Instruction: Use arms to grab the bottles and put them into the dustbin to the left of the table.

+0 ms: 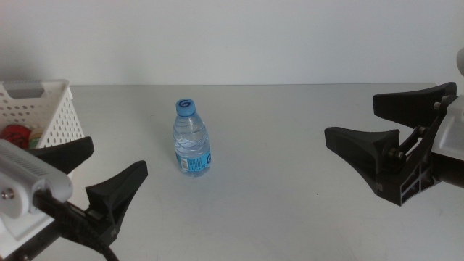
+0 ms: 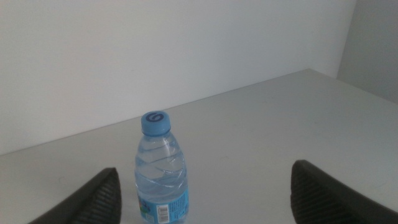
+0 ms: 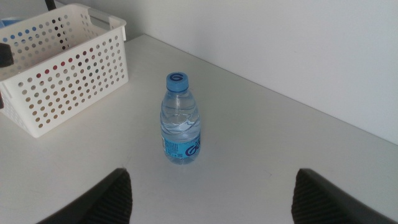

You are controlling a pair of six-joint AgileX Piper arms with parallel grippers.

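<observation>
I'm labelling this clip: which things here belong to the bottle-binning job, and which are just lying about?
Part of the job:
- water bottle, standing on the table
- white basket, something red already inside
- left gripper, open, near the basket
- right gripper, open, at the right

Just lying about:
- nothing visible

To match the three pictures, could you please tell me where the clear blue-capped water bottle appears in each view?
Middle view: the clear plastic blue-capped water bottle stands left of centre, right of the white perforated plastic basket.
Left wrist view: bottle low and left of centre; basket not shown.
Right wrist view: bottle near centre, basket beyond it.
Shared landmark: its blue cap.
</observation>
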